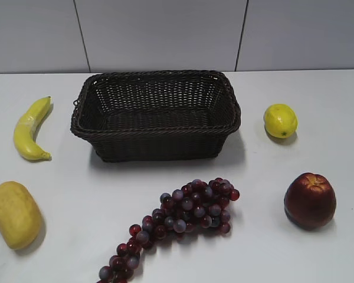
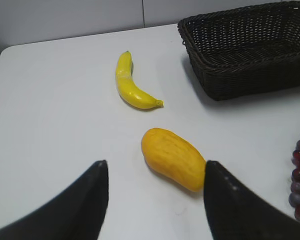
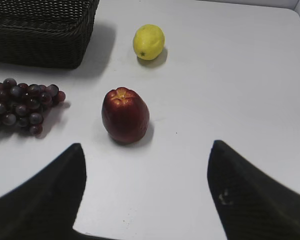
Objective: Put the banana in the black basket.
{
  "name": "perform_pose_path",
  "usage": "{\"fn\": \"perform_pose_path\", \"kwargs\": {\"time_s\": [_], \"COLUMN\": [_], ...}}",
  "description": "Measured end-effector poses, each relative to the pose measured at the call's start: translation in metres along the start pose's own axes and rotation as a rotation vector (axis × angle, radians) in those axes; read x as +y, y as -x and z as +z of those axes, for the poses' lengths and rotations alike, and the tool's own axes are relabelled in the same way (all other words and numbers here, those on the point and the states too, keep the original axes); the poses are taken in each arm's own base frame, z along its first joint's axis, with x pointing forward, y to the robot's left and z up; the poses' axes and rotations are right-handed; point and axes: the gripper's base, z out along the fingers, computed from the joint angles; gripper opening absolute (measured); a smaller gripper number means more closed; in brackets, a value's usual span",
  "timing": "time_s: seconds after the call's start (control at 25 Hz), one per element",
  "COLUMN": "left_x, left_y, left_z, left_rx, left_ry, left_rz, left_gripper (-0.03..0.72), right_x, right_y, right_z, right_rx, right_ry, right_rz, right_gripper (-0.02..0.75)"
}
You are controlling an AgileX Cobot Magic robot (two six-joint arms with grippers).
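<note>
Banana (image 1: 30, 130) on table left of black basket (image 1: 156, 115), apart from it, left gripper (image 2: 155, 192) and right gripper (image 3: 146, 187) jaws spread, empty

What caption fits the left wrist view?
Open left gripper above the table, banana and mango ahead, empty basket at upper right.

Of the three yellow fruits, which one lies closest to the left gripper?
The plump oval fruit, just ahead of the open left gripper. The banana lies farther off; the lemon sits beyond the basket.
</note>
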Motion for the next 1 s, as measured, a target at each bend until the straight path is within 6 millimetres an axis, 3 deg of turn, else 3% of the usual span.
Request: {"fn": "perform_pose_path", "kwargs": {"time_s": [0.44, 0.6, 0.8, 1.0], "left_x": [0.0, 0.003, 0.012, 0.024], "left_y": [0.002, 0.019, 0.05, 0.085], "left_z": [0.001, 0.007, 0.037, 0.083], "left_rx": [0.004, 0.03, 0.112, 0.243], "left_ry": [0.0, 0.003, 0.015, 0.017], "left_rz": [-0.002, -0.011, -0.037, -0.067], "left_gripper": [0.556, 0.556, 0.556, 0.556], "right_x": [0.0, 0.0, 0.0, 0.0], "right_y": [0.0, 0.0, 0.0, 0.0], "right_z": [0.0, 0.0, 0.0, 0.0], "right_rx": [0.0, 0.0, 0.0, 0.0], "right_ry": [0.0, 0.0, 0.0, 0.0], "right_rz": [0.0, 0.0, 0.0, 0.0], "right_gripper": [0.573, 0.573, 0.573, 0.573]}}
